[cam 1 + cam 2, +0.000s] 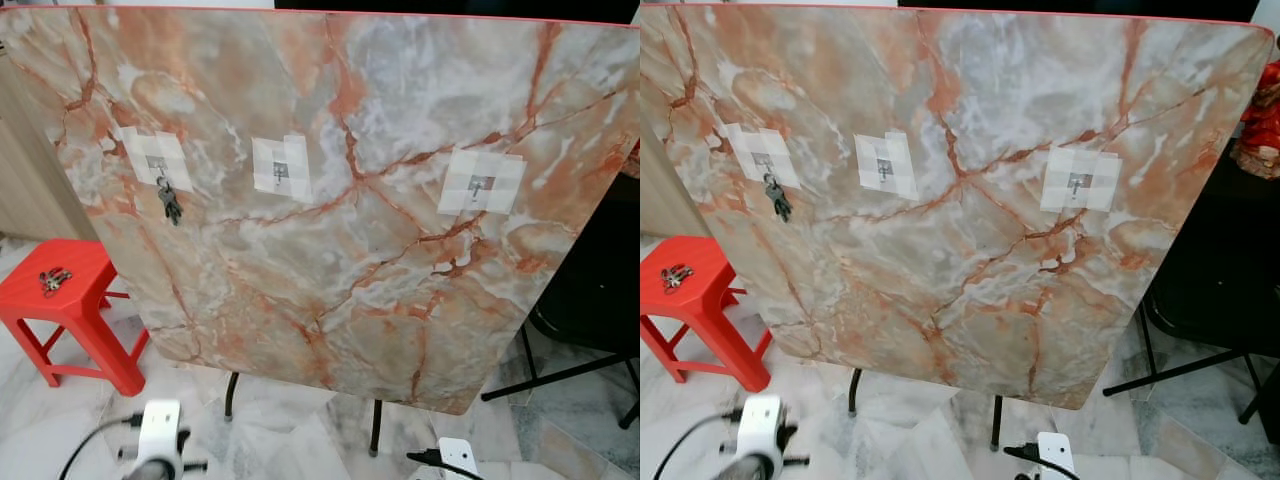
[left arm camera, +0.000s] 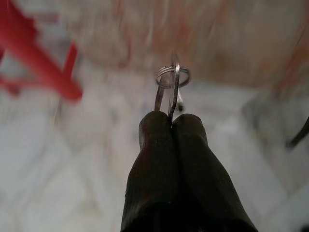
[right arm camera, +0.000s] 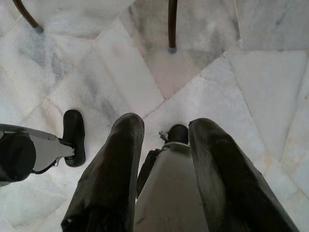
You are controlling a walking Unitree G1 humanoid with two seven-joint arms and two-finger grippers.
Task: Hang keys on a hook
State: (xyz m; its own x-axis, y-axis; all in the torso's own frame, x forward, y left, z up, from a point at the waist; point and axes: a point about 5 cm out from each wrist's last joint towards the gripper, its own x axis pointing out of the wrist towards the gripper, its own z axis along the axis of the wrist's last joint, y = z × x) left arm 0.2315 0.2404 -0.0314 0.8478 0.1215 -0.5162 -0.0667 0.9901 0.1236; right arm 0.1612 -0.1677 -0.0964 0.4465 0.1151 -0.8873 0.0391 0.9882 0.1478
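While one dark bunch of keys (image 1: 169, 202) already hangs from the left-most small metal hook (image 1: 160, 170) on the tilted orange-veined marble board (image 1: 350, 280), I still have work left. My left gripper (image 2: 170, 121), fingers pressed together, pinches a silver key ring with keys (image 2: 171, 79) low near the floor; I judge the taped middle hook (image 1: 280, 172) or right hook (image 1: 482, 185) is its target. Another key bunch (image 1: 54, 280) lies on the red plastic stool (image 1: 85, 300). My right gripper (image 3: 164, 140) hangs spread over pale floor tiles (image 3: 270, 92). No writing is legible.
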